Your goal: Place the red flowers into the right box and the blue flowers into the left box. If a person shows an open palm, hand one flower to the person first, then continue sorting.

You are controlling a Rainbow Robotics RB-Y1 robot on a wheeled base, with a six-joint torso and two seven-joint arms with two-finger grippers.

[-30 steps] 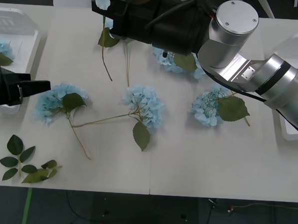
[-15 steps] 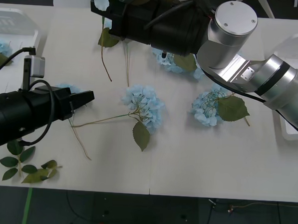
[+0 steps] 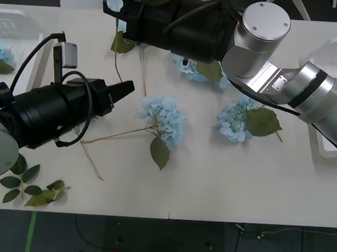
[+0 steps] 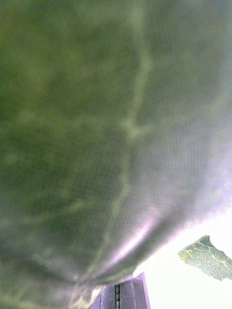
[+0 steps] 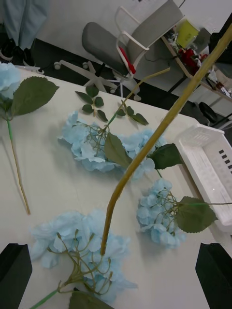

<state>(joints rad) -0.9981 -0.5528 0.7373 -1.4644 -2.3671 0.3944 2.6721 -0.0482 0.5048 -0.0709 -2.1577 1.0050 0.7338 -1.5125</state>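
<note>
The near part of the counter [image 3: 239, 186] is bare, so a gripper could pass there with nothing in the way. In the middle, three blue flowers [image 3: 163, 121] with long stems and big leaves lie near each other, and the left gripper [image 3: 128, 89], its fingers spread apart, hangs just beside one. The big right arm [image 3: 218, 32] blocks the far side, and loose leaves [image 3: 30, 183] lie at the near left corner.

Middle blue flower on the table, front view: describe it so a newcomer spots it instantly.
On the white table, look just ahead of the left gripper. The middle blue flower lies there, near the table's centre. Unlike its neighbours, its long tan stem runs back under the left arm, with one big leaf pointing toward the near edge.
</note>
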